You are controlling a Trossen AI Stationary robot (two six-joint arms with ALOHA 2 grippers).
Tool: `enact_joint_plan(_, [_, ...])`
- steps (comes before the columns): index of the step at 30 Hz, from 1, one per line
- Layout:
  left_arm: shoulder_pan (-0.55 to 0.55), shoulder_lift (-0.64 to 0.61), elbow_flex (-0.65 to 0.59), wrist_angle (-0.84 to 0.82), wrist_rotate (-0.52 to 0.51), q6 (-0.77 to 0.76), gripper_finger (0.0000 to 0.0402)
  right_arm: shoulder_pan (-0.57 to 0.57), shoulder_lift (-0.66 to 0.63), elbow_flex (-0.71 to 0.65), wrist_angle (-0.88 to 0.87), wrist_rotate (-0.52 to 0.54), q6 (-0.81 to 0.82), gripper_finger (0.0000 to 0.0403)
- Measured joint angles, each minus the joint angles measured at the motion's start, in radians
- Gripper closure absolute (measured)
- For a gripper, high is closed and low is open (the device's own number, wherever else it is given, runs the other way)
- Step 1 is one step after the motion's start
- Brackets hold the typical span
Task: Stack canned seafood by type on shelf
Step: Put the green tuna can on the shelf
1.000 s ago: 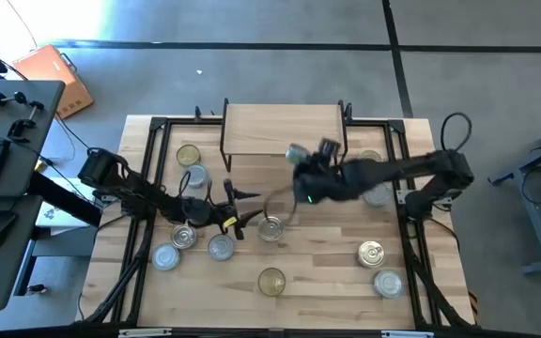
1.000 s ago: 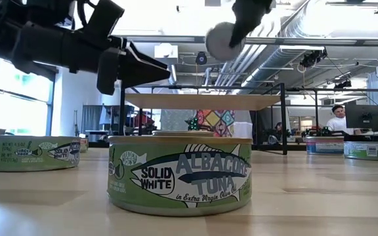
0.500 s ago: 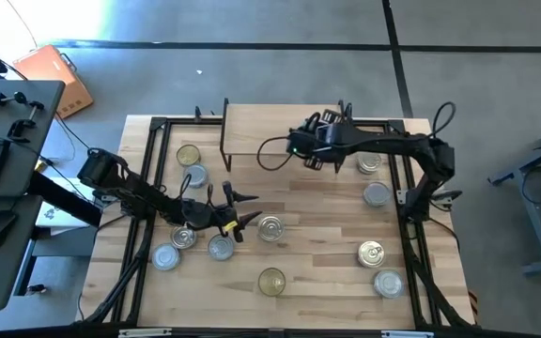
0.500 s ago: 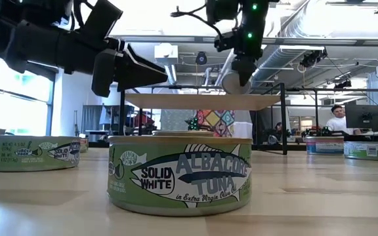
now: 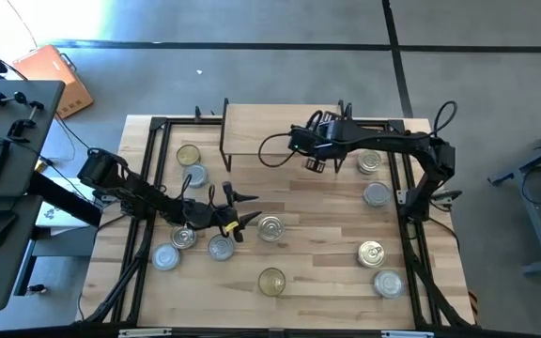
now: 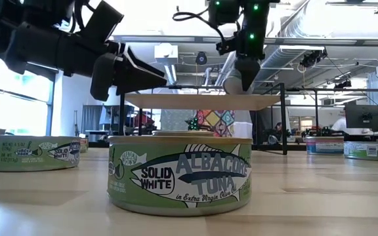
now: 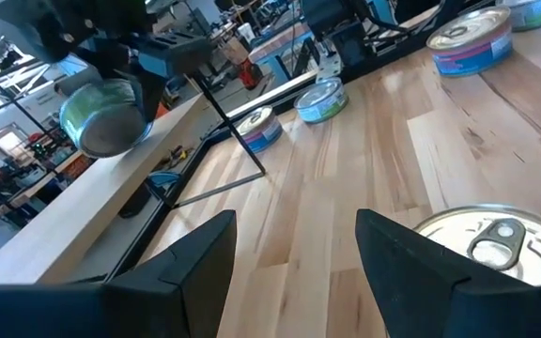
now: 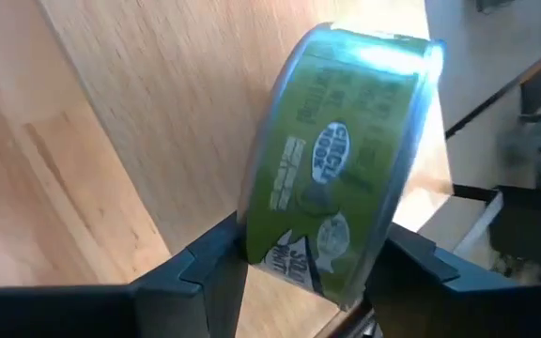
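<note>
My right gripper [image 5: 316,161] is over the right part of the wooden shelf [image 5: 270,127], shut on a green-labelled tuna tin [image 8: 346,160]. That tin also shows in the left wrist view [image 7: 101,117] and the low view [image 6: 233,82], tipped on its edge at the shelf board. My left gripper [image 5: 242,208] stands open and level over the table, left of centre. A silver tin with a pull-ring [image 5: 270,227] rests on its base just beyond the left fingers [image 7: 496,244]. My right gripper pinches the green tin between its two fingers, one finger on each flat face [image 8: 252,235] close to the rim. The fingers slant down from above. The tin stands on edge, tilted, its green side wall toward the wrist camera and its lower rim [image 6: 235,90] at the shelf board; whether it rests there I cannot tell.
Loose tins lie on the table: three near the left gripper [image 5: 184,237], two at the far left [image 5: 188,155], one at the front [image 5: 271,280], several on the right [image 5: 377,194]. Black frame rails [image 5: 158,131] run along the table's sides. A green albacore tin [image 6: 179,174] fills the low view's foreground.
My right gripper has carried the green tin from above the table's middle toward the far edge, onto the shelf's right part, sinking and tipping further down. The tin has come from high above the shelf down to board level. My left gripper has stayed put.
</note>
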Motion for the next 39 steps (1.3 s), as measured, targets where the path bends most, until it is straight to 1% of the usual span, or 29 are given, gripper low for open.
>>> enact_joint_plan(4, [0.000,0.000,0.000,-0.008,0.000,0.000,0.0190,-0.019,0.001,-0.001,-0.004,-0.112,0.013,0.0215])
enact_joint_plan(8, [0.000,0.000,0.000,-0.008,0.000,0.000,0.0190,-0.044,0.001,-0.001,0.006,-0.162,0.009,0.0185])
enact_joint_plan(11, [0.000,0.000,0.000,-0.008,0.000,-0.001,0.0190,-0.059,0.001,-0.001,0.015,-0.162,0.006,0.0162])
enact_joint_plan(14, [0.000,0.000,0.000,-0.008,0.000,0.000,0.0190,-0.066,0.001,-0.001,0.027,-0.163,0.004,0.0151])
enact_joint_plan(21, [0.000,0.000,0.000,-0.009,0.000,0.000,0.0190,-0.067,0.002,-0.002,0.077,-0.153,-0.013,0.0149])
enact_joint_plan(32, [0.000,0.000,0.000,-0.019,0.001,0.000,0.0190,-0.068,0.003,-0.003,0.170,-0.087,0.009,0.0149])
enact_joint_plan(36, [0.000,0.000,0.000,-0.019,0.001,0.000,0.0190,-0.079,0.003,-0.003,0.188,-0.101,0.005,0.0149])
enact_joint_plan(39, [0.000,0.000,0.000,-0.019,0.001,0.000,0.0190,-0.098,0.003,0.005,0.203,-0.167,0.006,0.0149])
